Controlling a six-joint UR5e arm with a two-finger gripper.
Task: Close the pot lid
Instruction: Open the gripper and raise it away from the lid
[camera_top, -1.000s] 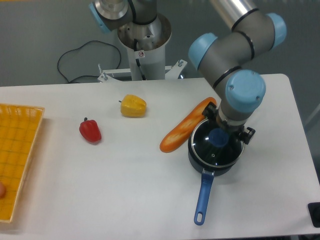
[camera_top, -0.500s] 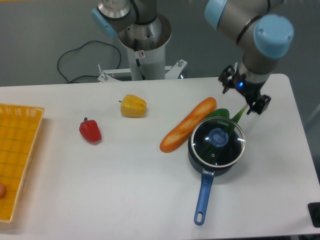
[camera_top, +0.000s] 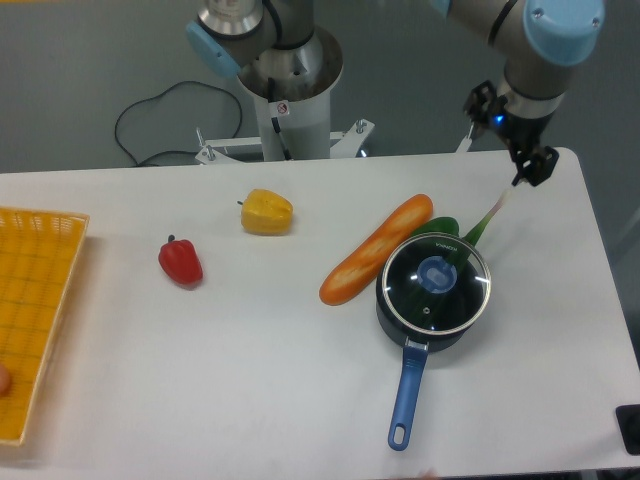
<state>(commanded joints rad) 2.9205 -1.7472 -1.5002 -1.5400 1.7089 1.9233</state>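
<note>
The round clear glass lid with a blue knob (camera_top: 435, 277) sits on the small dark blue-handled pot (camera_top: 428, 320), below-left of the raised, empty, spread end effector (camera_top: 512, 135).

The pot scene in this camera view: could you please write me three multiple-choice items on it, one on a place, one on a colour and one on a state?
1. Where does the lid sit?
A. on the pot
B. in the yellow basket
C. beside the red pepper

2. What colour is the pot's handle?
A. red
B. blue
C. silver

3. How does the gripper stand to the lid?
A. clamped on the knob
B. pressing on the rim
C. raised well clear of it, holding nothing

Answers:
1 A, the glass disc rests on top of the dark pot, next to the orange carrot-like piece.
2 B, the long handle with a loop at its end is blue.
3 C, the gripper hangs up by the table's far right edge, nothing between its fingers.
</note>
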